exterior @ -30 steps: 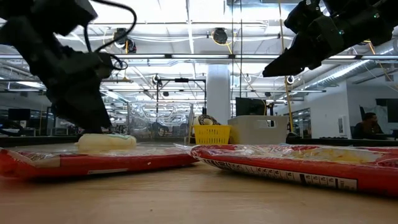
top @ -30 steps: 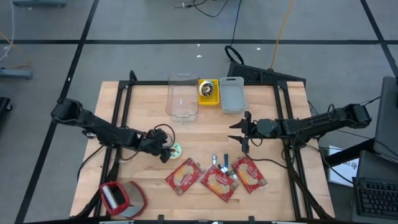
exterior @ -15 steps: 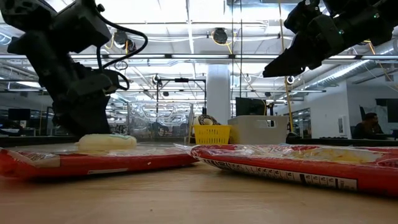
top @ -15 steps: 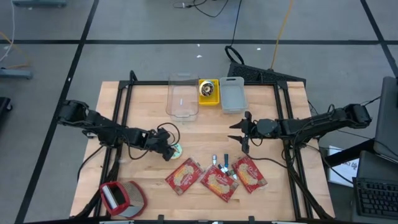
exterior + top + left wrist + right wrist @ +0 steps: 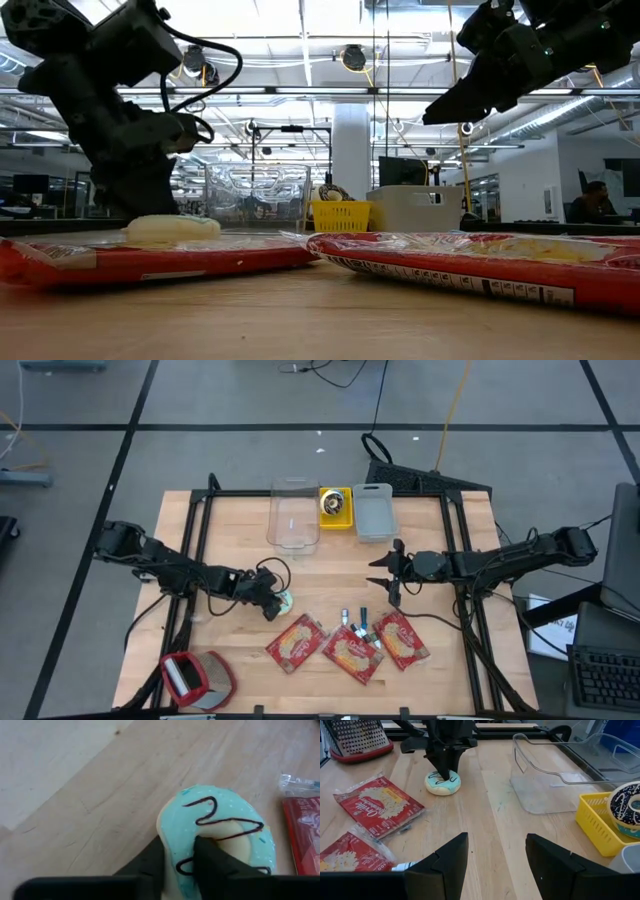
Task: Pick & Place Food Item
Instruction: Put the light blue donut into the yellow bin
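A donut (image 5: 220,830) with light blue icing and a dark zigzag line lies flat on the wooden table, left of the middle (image 5: 285,600). My left gripper (image 5: 177,862) reaches it from the table's left and is shut on its ring; the right wrist view shows it over the donut (image 5: 443,782) too. My right gripper (image 5: 497,855) hangs open above the table's right half (image 5: 387,575), well away from the donut, with nothing between its fingers. My left gripper has one finger (image 5: 212,860) in the donut's hole and the other (image 5: 150,865) against the outer wall of the ring, on the side toward the table's far edge. The fingers slant down from the table's left. The donut rests flat on the table.
At the far edge stand a clear bin (image 5: 293,518), a yellow basket (image 5: 335,508) with another donut and a grey container (image 5: 373,512). Red snack packets (image 5: 345,645) lie near the front edge, right of the donut. A red-based grater (image 5: 195,678) lies front left.
My left arm has sunk a little and shifted toward the table's right, bringing its gripper lower onto the donut. The donut stays where it was.
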Available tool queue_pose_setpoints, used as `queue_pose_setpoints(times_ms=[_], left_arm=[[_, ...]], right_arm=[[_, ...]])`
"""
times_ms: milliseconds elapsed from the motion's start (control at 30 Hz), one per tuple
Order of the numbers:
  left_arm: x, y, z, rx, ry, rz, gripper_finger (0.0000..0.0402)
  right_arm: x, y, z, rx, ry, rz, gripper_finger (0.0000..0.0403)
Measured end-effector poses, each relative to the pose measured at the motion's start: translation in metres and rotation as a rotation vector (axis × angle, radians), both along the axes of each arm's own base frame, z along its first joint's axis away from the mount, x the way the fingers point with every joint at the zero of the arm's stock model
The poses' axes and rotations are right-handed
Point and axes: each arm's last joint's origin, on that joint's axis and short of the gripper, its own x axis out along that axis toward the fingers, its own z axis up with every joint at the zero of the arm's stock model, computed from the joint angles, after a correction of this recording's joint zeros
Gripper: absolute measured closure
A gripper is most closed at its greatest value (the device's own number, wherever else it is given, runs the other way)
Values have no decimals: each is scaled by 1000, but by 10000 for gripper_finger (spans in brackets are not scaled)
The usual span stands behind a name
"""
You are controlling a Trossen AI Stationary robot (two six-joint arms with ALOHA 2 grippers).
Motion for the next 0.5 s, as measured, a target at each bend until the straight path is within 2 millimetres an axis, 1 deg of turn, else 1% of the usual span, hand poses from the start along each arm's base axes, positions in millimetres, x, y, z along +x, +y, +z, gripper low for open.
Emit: queue_pose_setpoints(times_ms=[133, 233, 333, 500], left_arm=[[3, 1, 2, 20, -32, -39, 368], [8, 3, 10, 45, -76, -84, 384], [19, 5, 26, 93, -133, -133, 386], [41, 6, 64, 259, -248, -263, 365]], right_arm=[[0, 0, 0, 4, -1, -2, 216], [0, 0, 0, 4, -1, -2, 216], [0, 0, 1, 5, -13, -1, 216], [3, 0, 6, 15, -66, -2, 216]])
